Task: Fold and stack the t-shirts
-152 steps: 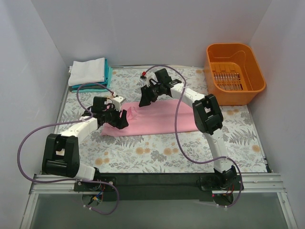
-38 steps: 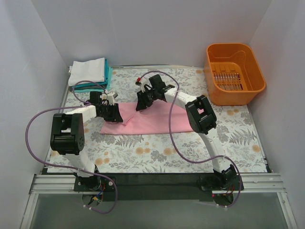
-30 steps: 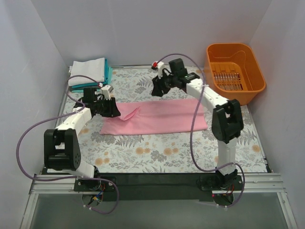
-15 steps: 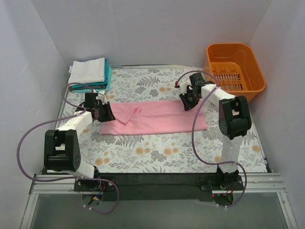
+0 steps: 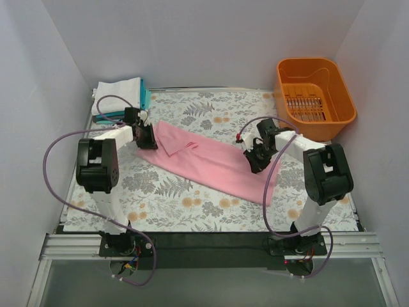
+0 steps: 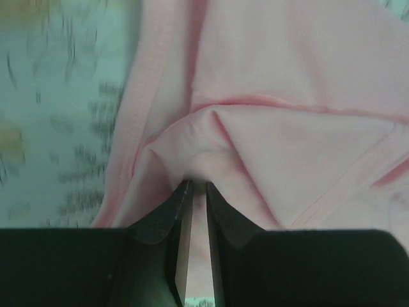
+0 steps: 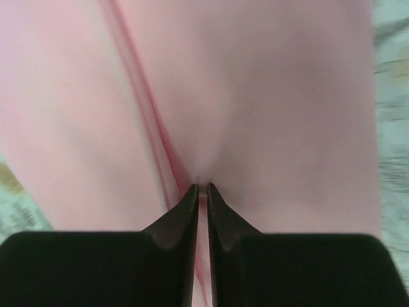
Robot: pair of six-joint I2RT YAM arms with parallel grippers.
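The light pink t-shirt [image 5: 204, 160] lies folded into a long band, running diagonally from back left to front right on the floral table cover. My left gripper [image 5: 146, 135] is at its back-left end, jaws shut on a raised pinch of pink cloth [image 6: 287, 96], seen close up by the left gripper [image 6: 197, 185]. At the shirt's right end my right gripper [image 5: 254, 158] is likewise shut on a fold beside a seam, where the right gripper [image 7: 201, 187] pinches pink cloth [image 7: 287, 96]. A folded white t-shirt [image 5: 117, 94] rests on a teal one [image 5: 146, 98] at the back left corner.
An orange plastic basket [image 5: 314, 89] stands at the back right. White walls close in the table [image 5: 192, 211] on the left, back and right. Purple cables loop from both arms over the cover.
Both grippers have closed onto the pink shirt's ends. The right gripper moved toward the front right and the left one slightly back, turning the band from level to diagonal.
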